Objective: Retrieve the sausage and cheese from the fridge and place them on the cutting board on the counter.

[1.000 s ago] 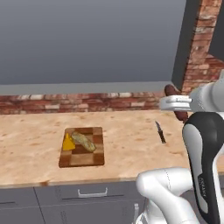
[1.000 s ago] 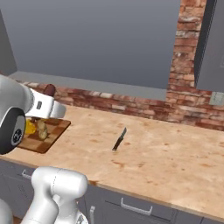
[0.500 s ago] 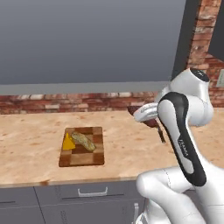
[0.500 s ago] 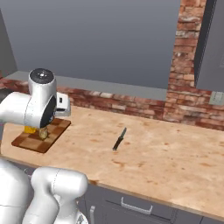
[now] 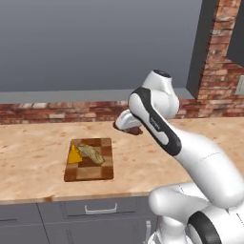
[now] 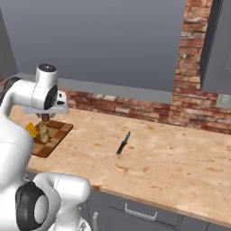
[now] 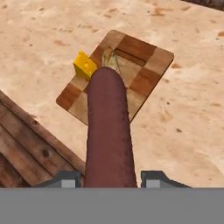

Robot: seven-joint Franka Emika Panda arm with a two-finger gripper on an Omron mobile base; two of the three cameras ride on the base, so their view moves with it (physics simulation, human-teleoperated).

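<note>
My gripper (image 7: pixel 109 178) is shut on the sausage (image 7: pixel 108 135), a dark reddish-brown link that sticks out between the fingers. It hangs above the counter (image 5: pixel 38 162), just right of the checkered cutting board (image 5: pixel 102 145) and toward the wall. The held sausage (image 5: pixel 132 130) shows under the hand (image 5: pixel 125 124). The yellow cheese (image 5: pixel 74 155) wedge lies on the board's left edge. From the right, the gripper (image 6: pixel 45 116) hovers over the board (image 6: pixel 58 132) and the cheese (image 6: pixel 31 129). The hand view has the cheese (image 7: pixel 85 64) on the board (image 7: pixel 148 61). The fridge is out of view.
A pale tan loaf (image 5: pixel 91 153) lies on the board beside the cheese. A dark knife (image 6: pixel 123 143) rests on the counter to the right. A brick wall (image 5: pixel 47 113) runs along the back, and grey cabinets (image 5: pixel 100 209) sit below the front edge.
The arm has swung left from the counter's right end, carrying the sausage to just beside the cutting board. Board, cheese, loaf and knife have stayed put.
</note>
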